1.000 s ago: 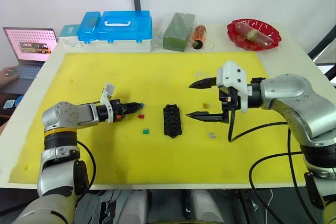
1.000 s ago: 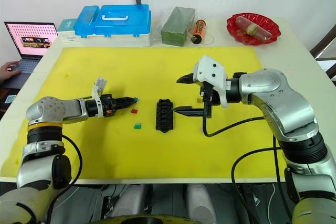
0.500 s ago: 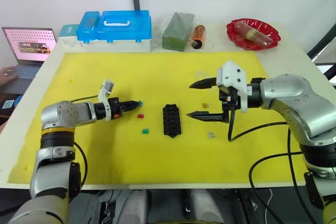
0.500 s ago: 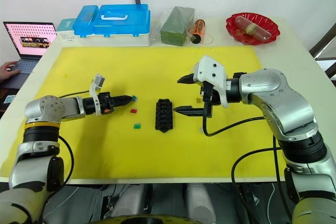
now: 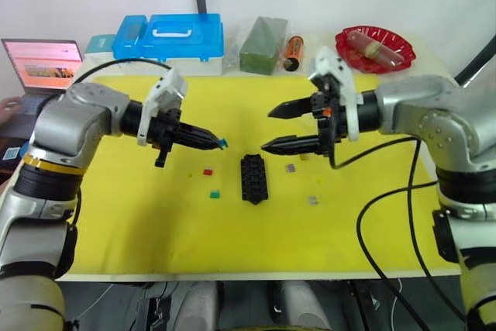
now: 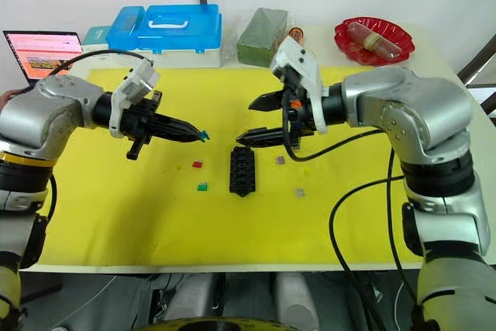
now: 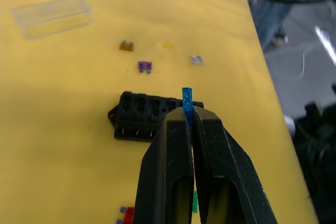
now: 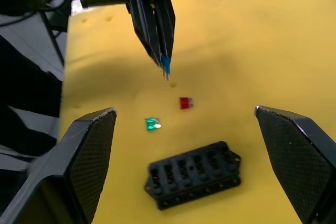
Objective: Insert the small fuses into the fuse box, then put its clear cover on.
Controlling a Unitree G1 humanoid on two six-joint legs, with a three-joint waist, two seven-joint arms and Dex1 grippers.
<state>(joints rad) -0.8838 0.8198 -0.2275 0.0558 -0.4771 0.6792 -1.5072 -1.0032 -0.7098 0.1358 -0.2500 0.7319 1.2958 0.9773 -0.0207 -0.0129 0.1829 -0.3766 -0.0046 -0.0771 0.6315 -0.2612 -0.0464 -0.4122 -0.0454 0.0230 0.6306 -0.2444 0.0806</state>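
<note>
**Blue fuse pinched above the mat, fuse box with open slots**

The fuse box (image 5: 254, 178) lies flat on the yellow mat (image 5: 116, 215), about in its middle and a little toward the near edge; in the left wrist view its slots look empty. The left gripper (image 5: 219, 143) has its two black fingers pressed together on a blue fuse (image 7: 187, 98), which sticks out from the fingertips; the gripper hangs in the air to the left of the fuse box, pointing toward it and apart from it. On the mat under that gripper lie a red fuse (image 5: 208, 171) and a green fuse (image 5: 215, 191), both just left of the fuse box; a purple fuse (image 5: 291, 167) and a grey fuse (image 5: 312, 200) lie to its right, and an orange fuse (image 7: 125, 46) lies a little farther to that side. The clear cover (image 7: 51, 16) rests on the mat beyond those fuses, well apart from the fuse box. The right gripper (image 5: 270, 129) hovers above the mat beyond the fuse box, its fingers spread wide and holding nothing. Along the far edge of the tabletop stand blue-lidded storage boxes (image 5: 172, 39), a green block in a clear bag (image 5: 262, 36), and a red dish (image 5: 375, 49) at the far right corner; a laptop (image 5: 42, 66) stands off the far left corner.
</note>
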